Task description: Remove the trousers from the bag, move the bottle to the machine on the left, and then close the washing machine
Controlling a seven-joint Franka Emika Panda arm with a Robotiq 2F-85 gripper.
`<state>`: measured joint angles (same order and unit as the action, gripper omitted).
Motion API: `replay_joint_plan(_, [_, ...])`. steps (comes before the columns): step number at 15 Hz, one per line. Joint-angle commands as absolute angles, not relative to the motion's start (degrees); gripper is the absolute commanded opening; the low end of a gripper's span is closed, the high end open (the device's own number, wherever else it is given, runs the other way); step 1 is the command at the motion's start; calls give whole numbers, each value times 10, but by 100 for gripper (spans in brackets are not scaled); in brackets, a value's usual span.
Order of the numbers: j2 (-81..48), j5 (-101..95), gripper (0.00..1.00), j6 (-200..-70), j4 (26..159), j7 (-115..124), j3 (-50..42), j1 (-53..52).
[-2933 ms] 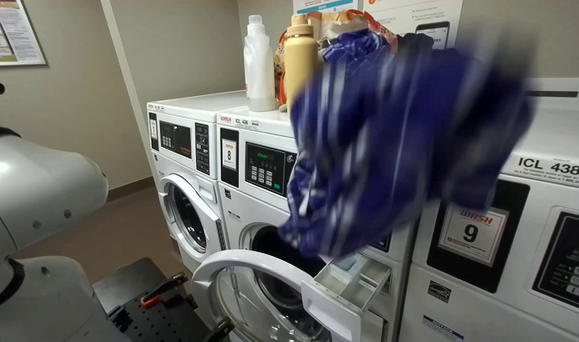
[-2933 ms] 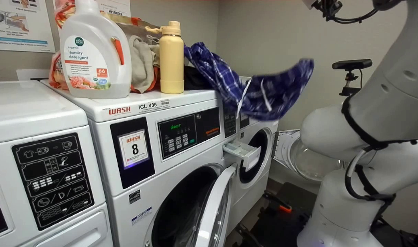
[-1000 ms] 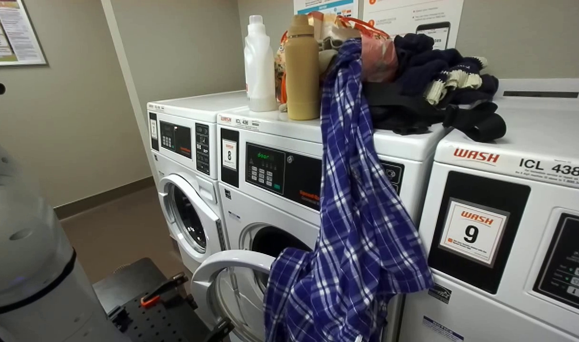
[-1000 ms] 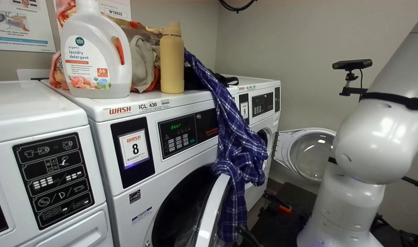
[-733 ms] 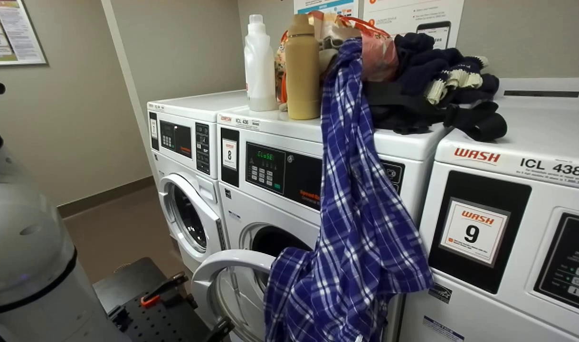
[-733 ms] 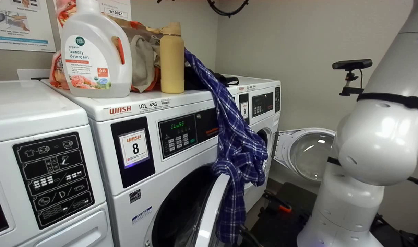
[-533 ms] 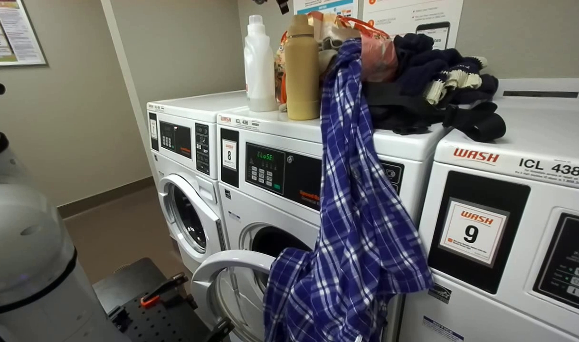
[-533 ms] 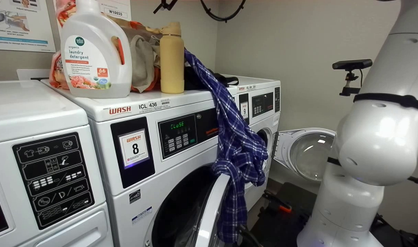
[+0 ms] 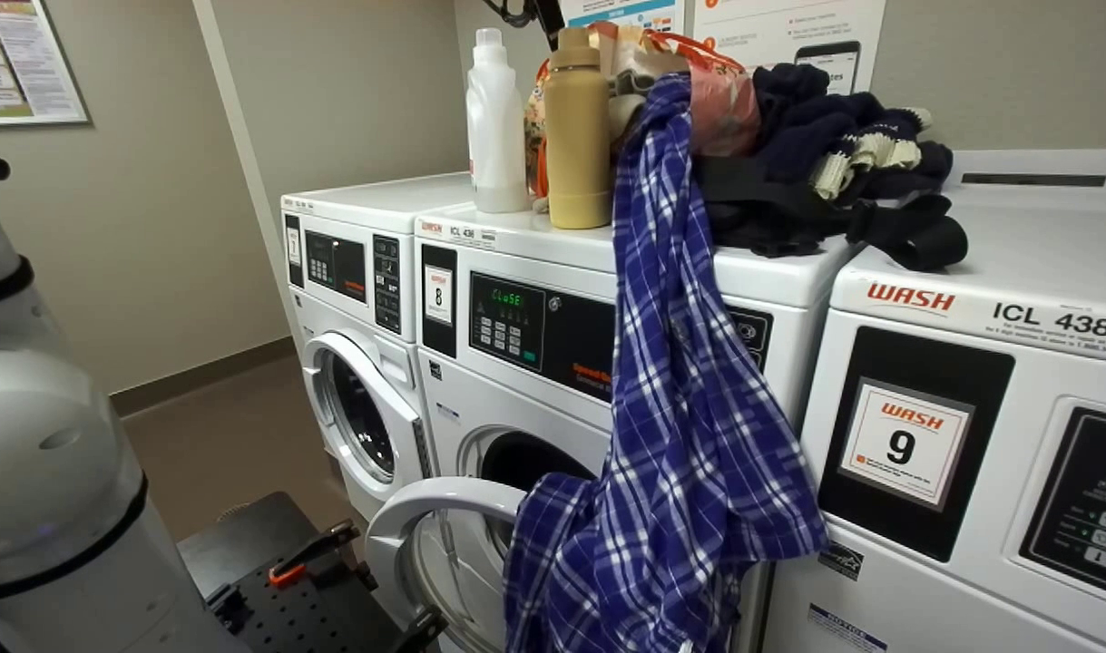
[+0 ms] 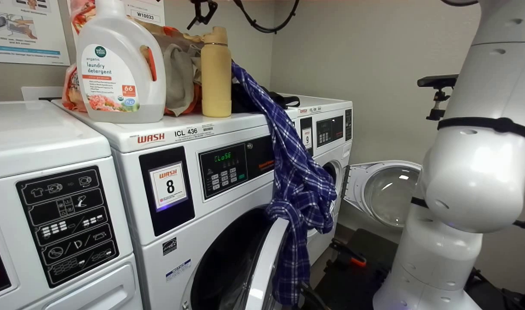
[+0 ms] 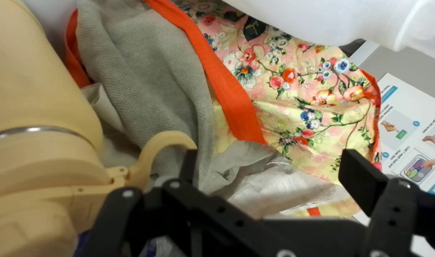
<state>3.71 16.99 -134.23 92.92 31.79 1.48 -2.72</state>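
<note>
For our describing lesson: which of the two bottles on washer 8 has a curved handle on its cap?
The yellow bottle: its handle juts out in the wrist view. The white detergent bottle shows a plain white cap.

The trousers are cloth, the bottle matt, the detergent jug smooth plastic.

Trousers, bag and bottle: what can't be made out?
Trousers: lower end cut off by the bottom edge in an exterior view.
Their upper end: hidden by the bottle in an exterior view.
Bag: partly behind the detergent jug in an exterior view.
Bottle, wrist view: partly cut off by the left edge.
</note>
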Motion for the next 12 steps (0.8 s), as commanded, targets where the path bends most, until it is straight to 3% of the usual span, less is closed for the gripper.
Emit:
replay_joint_plan(1, [27, 128, 100, -1327, 901, 336, 19, -20])
replay_joint_plan(12, [16, 106, 100, -1322, 895, 339, 14, -10])
